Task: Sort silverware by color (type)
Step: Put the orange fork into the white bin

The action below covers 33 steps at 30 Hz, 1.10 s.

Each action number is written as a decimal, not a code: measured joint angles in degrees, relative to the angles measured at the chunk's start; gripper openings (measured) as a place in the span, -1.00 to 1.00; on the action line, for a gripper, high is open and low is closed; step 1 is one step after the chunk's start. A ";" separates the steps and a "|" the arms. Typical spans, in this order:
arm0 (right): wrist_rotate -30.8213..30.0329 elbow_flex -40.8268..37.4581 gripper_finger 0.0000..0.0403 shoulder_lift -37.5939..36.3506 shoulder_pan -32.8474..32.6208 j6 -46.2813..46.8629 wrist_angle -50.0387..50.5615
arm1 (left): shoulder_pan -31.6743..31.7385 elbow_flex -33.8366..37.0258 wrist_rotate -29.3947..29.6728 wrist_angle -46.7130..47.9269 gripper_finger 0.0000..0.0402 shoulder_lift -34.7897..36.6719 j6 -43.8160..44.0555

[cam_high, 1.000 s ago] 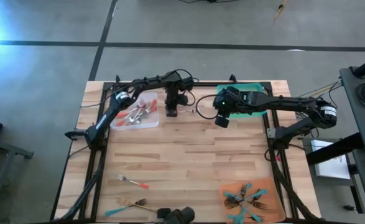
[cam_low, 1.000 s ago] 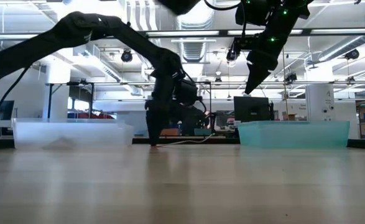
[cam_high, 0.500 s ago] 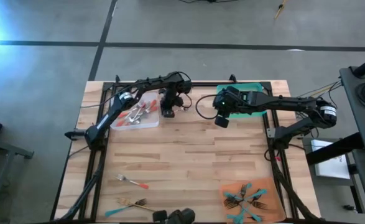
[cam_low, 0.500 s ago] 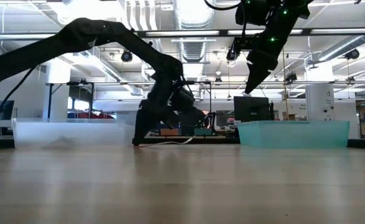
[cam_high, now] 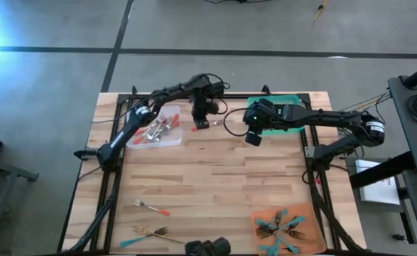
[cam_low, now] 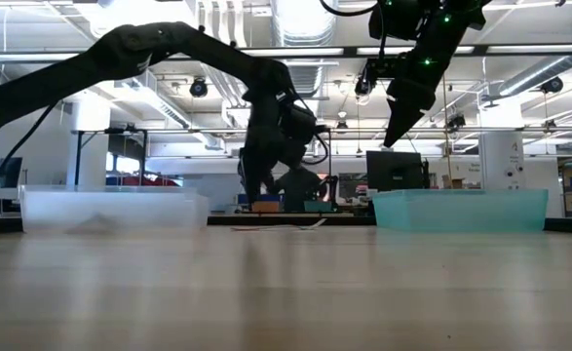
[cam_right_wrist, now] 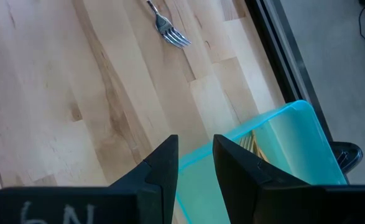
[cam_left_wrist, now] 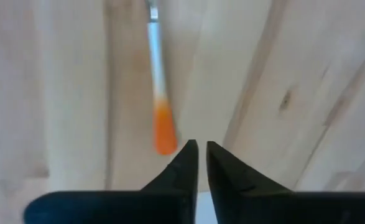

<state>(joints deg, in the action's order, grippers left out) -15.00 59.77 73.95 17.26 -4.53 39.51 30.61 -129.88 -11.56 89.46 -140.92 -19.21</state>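
A red-handled fork (cam_left_wrist: 159, 93) lies flat on the table just right of the clear tray (cam_high: 171, 139); its red end (cam_high: 194, 130) shows in the high view, its head (cam_right_wrist: 168, 31) in the right wrist view. My left gripper (cam_high: 202, 119) hangs shut just above the table beside the handle end, holding nothing (cam_left_wrist: 198, 147). My right gripper (cam_high: 253, 136) is open (cam_right_wrist: 194, 152) and hovers high at the teal tray's (cam_right_wrist: 275, 143) near edge. In the low view the fork (cam_low: 276, 226) lies on the board below the left gripper (cam_low: 251, 190).
The clear tray holds several red-handled pieces (cam_high: 155, 129). The orange tray (cam_high: 315, 213) at the near right holds several teal-handled forks (cam_high: 279, 229). Near the left front lie a red-handled fork (cam_high: 151, 207), a gold fork (cam_high: 157, 231) and a teal-handled piece (cam_high: 131, 241). The table's middle is bare wood.
My left gripper was down at the table right of the clear tray, slid a little toward that tray, then rose and swung back right and toward the far edge. The fork stays flat on the table.
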 joint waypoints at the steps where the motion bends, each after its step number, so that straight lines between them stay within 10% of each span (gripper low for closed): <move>1: 0.00 0.00 -0.54 0.00 0.01 0.02 0.00 | -0.15 0.34 -0.37 -0.09 -0.89 0.00 -0.53; 14: 0.00 0.00 -0.54 0.00 0.01 0.02 0.00 | -0.27 5.16 1.89 -15.02 -0.38 0.07 -2.62; 33: 0.00 0.00 -0.54 0.00 -0.01 0.01 0.00 | -1.71 9.05 10.72 -19.60 -0.43 0.28 -5.16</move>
<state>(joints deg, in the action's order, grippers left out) -15.00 59.77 73.95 17.26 -4.52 39.51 28.91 -120.83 -0.83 69.86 -140.64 -24.36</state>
